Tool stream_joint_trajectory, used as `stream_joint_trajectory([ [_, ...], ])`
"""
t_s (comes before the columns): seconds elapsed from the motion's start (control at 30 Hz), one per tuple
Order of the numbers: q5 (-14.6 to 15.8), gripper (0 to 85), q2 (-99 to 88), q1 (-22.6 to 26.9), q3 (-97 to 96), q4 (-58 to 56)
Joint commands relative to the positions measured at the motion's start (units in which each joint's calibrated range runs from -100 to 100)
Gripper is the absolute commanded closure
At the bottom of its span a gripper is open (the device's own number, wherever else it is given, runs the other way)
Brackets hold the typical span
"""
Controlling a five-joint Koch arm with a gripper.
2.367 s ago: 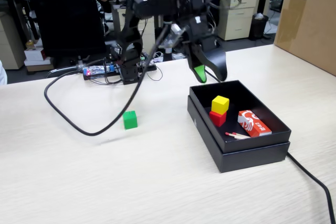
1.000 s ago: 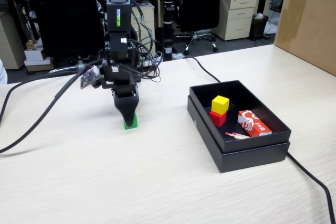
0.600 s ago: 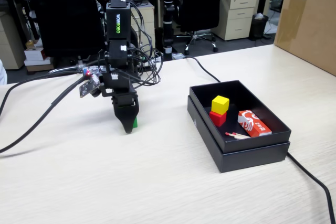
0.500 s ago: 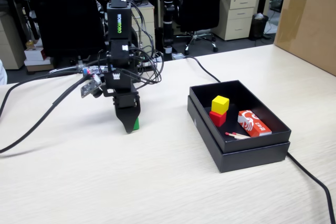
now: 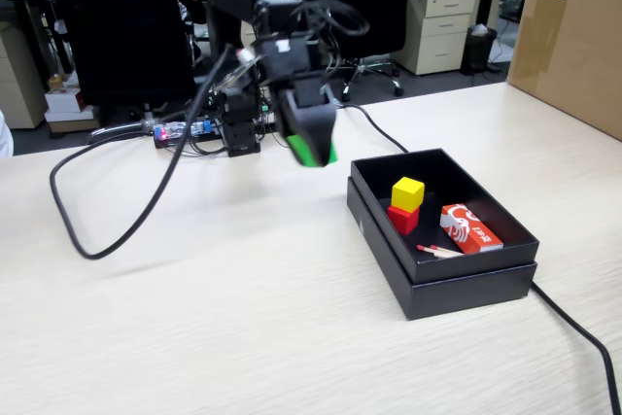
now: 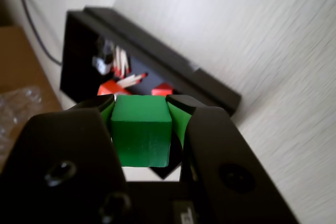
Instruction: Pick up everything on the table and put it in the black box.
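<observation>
Holding the green cube clamped between its jaws above the table, the gripper hangs just left of the black box in the fixed view, w/ yellow cube stacked on red cube inside.

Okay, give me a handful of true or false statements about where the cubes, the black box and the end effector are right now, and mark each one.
1. The end effector holds the green cube. True.
2. The yellow cube sits on top of the red cube. True.
3. The green cube already lies inside the black box. False: in the fixed view it is held in the air above the table, left of the box.
4. The box holds nothing but cubes. False: a red-and-white packet and matchsticks lie in it too.
5. The yellow cube rests on the bare table. False: it is in the box.
</observation>
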Motion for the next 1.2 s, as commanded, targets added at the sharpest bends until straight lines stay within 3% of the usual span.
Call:
stream_joint_trajectory([
  [0.0,2.1,84.6,4.3,3.7,8.3,-1.3],
  [0.47,4.3,84.6,42.1,11.5,32.4,-4.9],
  [0.97,5.0,84.3,52.0,7.3,30.6,-7.0],
  [1.17,5.0,58.4,52.9,7.3,29.4,-8.4],
])
